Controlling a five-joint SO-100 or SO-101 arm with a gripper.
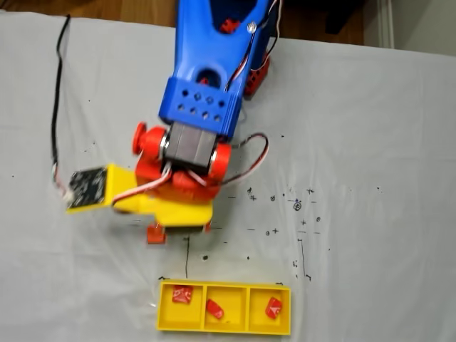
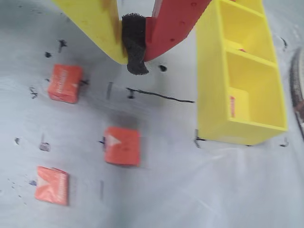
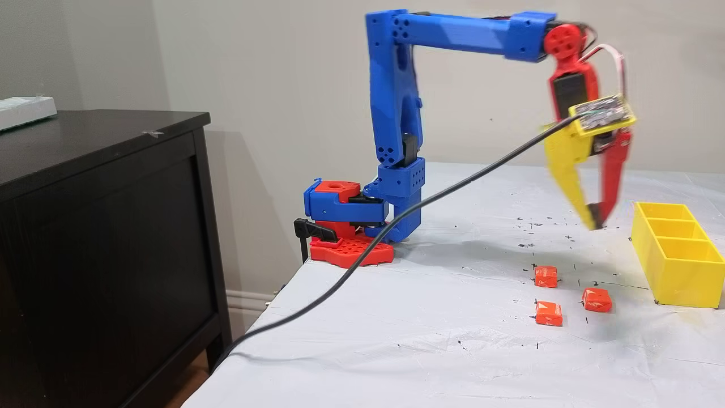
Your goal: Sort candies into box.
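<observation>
Closest to my wrist cam are my own two fingers, the yellow one and the red one, tips pinched together on a scrap of black padding, so my gripper (image 2: 134, 59) is closed with nothing in it. It hangs in the air above the table, no candy touched.

Three orange candies sit loose on the cloth: one (image 2: 65, 83) up left in the wrist view, one (image 2: 122, 145) in the middle, one (image 2: 52, 185) lower left. They're spaced apart, none touching. The box (image 2: 256, 124) is off to the right in that view, and the top fixed view shows a red candy in each compartment: (image 1: 182, 293), (image 1: 214, 308), (image 1: 273, 307).

My guess is the next move is grabbing the middle orange one, since it's nearest the box. I'd open wide first, come straight down so the fingers straddle it squarely, and close gently, because that wrapper looks slippery.

Surface is a white sheet (image 3: 396, 317) covered in pen marks and a bit wrinkly. Dark cabinet (image 3: 102, 238) beside the table, plain beige wall behind.
</observation>
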